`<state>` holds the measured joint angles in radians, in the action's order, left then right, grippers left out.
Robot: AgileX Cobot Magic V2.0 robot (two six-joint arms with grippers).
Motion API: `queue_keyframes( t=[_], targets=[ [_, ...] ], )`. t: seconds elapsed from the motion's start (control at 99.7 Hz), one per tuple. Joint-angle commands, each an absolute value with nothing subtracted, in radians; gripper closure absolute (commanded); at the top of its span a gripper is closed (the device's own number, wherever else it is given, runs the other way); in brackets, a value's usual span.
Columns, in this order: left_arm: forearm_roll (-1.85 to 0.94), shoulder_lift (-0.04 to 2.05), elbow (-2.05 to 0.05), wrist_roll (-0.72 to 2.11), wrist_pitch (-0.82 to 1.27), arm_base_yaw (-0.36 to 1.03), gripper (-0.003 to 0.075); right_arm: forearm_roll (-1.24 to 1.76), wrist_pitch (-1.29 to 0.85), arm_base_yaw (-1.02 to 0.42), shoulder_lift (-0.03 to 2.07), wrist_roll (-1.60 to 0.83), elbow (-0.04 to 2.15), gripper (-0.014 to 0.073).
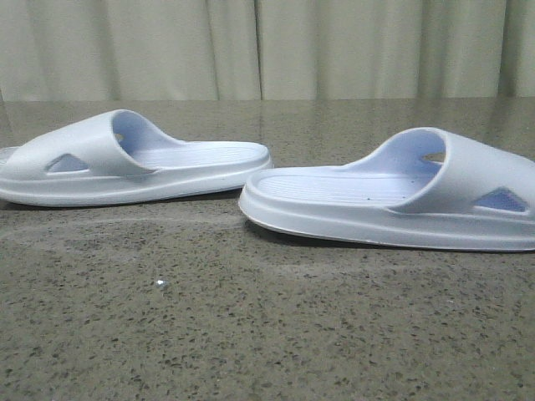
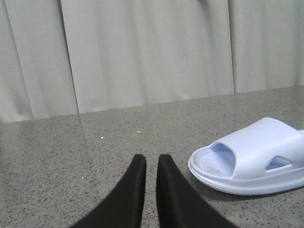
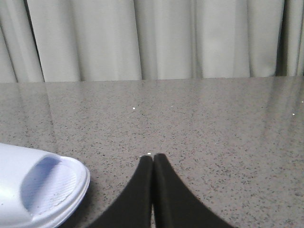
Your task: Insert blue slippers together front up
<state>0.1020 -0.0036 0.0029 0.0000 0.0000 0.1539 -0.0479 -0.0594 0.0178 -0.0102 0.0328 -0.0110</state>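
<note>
Two pale blue slippers lie sole-down on the speckled grey table (image 1: 251,334), apart from each other. The left slipper (image 1: 92,154) has its strap at the far left. The right slipper (image 1: 456,180) has its strap at the right, and the two open ends overlap in view, the right one in front. No gripper shows in the front view. In the left wrist view my left gripper (image 2: 151,159) is empty, its fingers a narrow slit apart, with one slipper (image 2: 256,152) beside it. My right gripper (image 3: 153,156) is shut on nothing, with a slipper's end (image 3: 33,190) off to its side.
A pale pleated curtain (image 1: 267,46) hangs behind the table's far edge. A small white speck (image 1: 160,285) lies on the table in front of the slippers.
</note>
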Motion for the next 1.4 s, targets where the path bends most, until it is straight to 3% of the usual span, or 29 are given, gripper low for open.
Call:
queue_keyframes(
  t=[0.0,1.394],
  targets=[
    [0.100,-0.033,0.011,-0.005,-0.075,0.155,0.0704,-0.058,0.024,0.024,-0.029,0.031,-0.031,0.0701],
    [0.100,-0.033,0.011,-0.005,-0.078,0.155,0.0704,-0.058,0.052,0.024,-0.029,0.031,-0.031,0.0701]
  ],
)
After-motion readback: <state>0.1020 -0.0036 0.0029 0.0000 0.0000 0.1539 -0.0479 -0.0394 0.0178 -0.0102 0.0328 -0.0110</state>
